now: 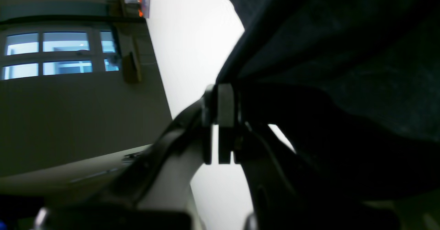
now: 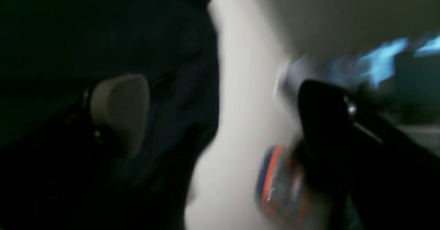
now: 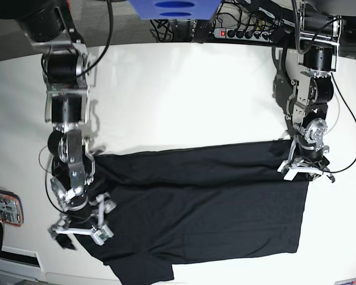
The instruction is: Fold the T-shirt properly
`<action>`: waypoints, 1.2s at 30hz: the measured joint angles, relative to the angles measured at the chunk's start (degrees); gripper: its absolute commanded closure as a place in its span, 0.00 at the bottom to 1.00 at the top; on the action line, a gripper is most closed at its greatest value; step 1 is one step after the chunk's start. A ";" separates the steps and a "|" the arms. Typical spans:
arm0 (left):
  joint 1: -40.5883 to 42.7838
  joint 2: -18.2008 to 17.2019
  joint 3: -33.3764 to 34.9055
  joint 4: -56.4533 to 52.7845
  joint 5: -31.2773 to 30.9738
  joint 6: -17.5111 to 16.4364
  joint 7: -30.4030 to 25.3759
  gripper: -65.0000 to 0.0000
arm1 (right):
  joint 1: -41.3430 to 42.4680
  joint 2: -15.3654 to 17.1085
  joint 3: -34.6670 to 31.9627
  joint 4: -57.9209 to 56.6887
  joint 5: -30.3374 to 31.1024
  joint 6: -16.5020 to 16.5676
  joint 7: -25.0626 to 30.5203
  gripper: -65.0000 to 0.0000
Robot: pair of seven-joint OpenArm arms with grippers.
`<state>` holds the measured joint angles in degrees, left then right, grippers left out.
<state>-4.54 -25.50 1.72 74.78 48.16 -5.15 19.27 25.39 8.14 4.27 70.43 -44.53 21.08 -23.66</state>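
Observation:
The black T-shirt (image 3: 202,202) lies spread across the white table (image 3: 184,95), with one part folded over along its far edge. My left gripper (image 3: 301,169) is at the shirt's right far corner. In the left wrist view its pads (image 1: 225,120) are pressed together, with the shirt's edge (image 1: 343,51) pinched at their tips. My right gripper (image 3: 81,227) is at the shirt's left near corner. In the blurred right wrist view it (image 2: 220,120) is open, one pale pad (image 2: 120,113) against the dark shirt (image 2: 103,44) and the other finger apart over bare table.
An orange and blue object (image 3: 3,208) lies at the table's left edge, close to my right gripper; it also shows in the right wrist view (image 2: 278,185). A power strip (image 3: 249,32) and cables run behind the far edge. The table's near edge is just below the shirt.

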 measured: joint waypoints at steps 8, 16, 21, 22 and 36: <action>-2.32 0.24 -0.31 -4.35 -0.57 0.55 0.00 0.98 | -8.17 0.00 -5.35 10.91 0.09 14.53 -8.35 0.00; -1.20 0.55 1.22 -4.31 -0.13 10.36 0.50 0.63 | -9.11 -0.28 -6.78 10.69 0.37 14.97 -8.70 0.00; -0.87 0.90 4.55 -4.31 -0.31 9.94 -0.02 0.63 | -7.32 -0.42 -6.86 11.13 0.42 13.84 -8.02 0.00; -0.81 0.83 4.52 -4.28 -0.28 9.92 0.00 0.63 | -7.39 -0.44 -6.91 11.15 0.68 14.05 -7.89 0.00; 0.11 0.39 4.48 -2.45 -0.15 10.08 0.44 0.63 | -7.93 -0.50 -6.93 6.64 3.10 14.34 -9.90 0.00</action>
<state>-4.43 -25.10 6.20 72.34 48.01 4.93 19.70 17.45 7.64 -2.66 77.08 -41.43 35.42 -33.56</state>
